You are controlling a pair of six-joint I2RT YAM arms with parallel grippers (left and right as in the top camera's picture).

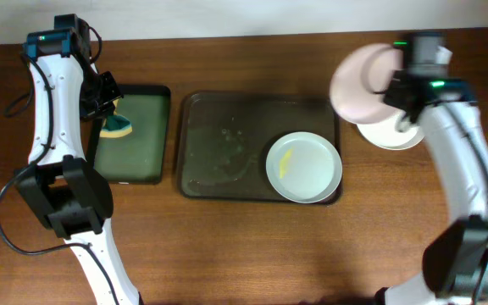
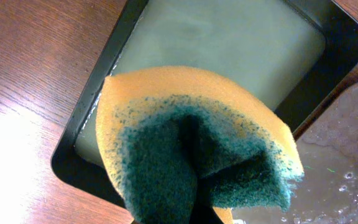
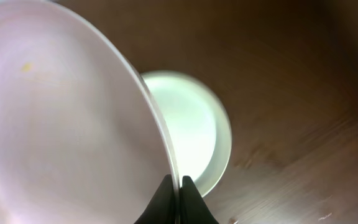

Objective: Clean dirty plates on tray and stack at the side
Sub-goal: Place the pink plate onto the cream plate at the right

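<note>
My right claw (image 3: 179, 185) pinches one plate (image 3: 61, 124) by its rim, above a second plate (image 3: 194, 127) near the right edge of the table (image 1: 312, 254). My left claw (image 1: 111, 108) grips the sponge (image 2: 191, 143). The third plate (image 1: 305, 167) lies at the right end of the tray (image 1: 219, 127).

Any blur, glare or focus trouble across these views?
Overhead: sharp except for the motion-blurred right arm and its plate, evenly lit. Left wrist: glare whitens the table at lower left; the sponge looms close, slightly soft. Right wrist: held plate blurred and near; table dark, the lower plate glows overexposed.

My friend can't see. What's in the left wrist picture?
A pinched yellow-and-green sponge fills the middle, above a black basin of greenish liquid. Wooden table shows on the picture's left, a wet tray corner on its right.
</note>
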